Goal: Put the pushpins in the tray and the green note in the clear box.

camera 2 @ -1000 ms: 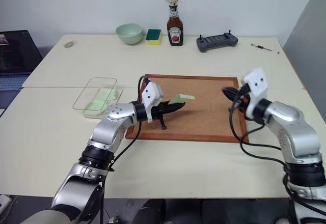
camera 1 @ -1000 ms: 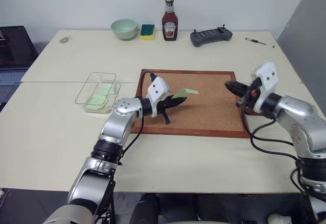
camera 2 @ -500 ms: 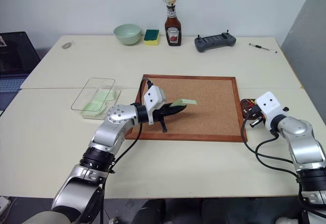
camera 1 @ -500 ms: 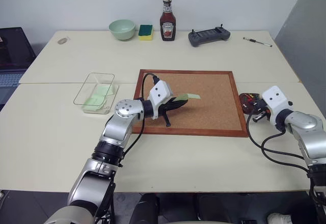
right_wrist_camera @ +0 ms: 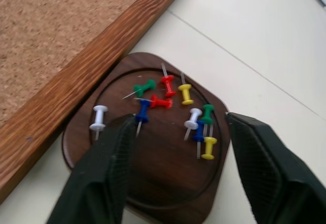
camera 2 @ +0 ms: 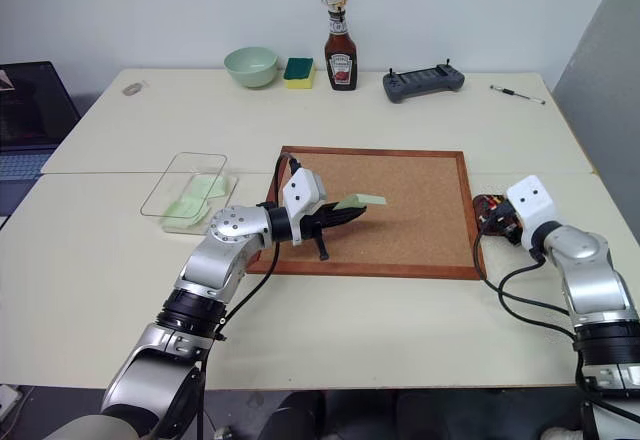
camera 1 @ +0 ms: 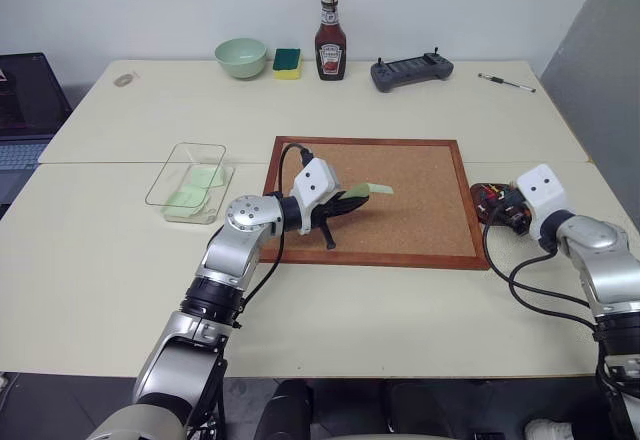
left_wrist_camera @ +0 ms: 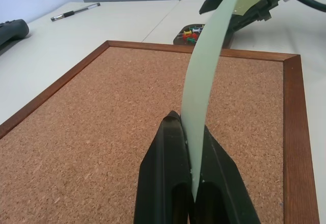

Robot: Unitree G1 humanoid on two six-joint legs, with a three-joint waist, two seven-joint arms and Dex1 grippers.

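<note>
From my head cam, left gripper [camera 1: 352,200] is pinching the green note [camera 1: 373,189] over the corkboard [camera 1: 420,205], clear box [camera 1: 188,180] far left. Right wrist cam: right gripper [right_wrist_camera: 178,170] spread wide over the tray [right_wrist_camera: 153,183], both blue pushpins [right_wrist_camera: 142,111] inside.

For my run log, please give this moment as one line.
left claw: shut on note | right claw: open over tray | pins: in tray

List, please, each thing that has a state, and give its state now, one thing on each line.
Left end effector: shut on the green note.
Green note: held above the corkboard, bent upward.
Right end effector: open over the tray.
Tray: beside the corkboard frame, holds pushpins of several colours.
Clear box: open, green paper lies inside.
Ketchup bottle: upright.
Green bowl: upright.
</note>
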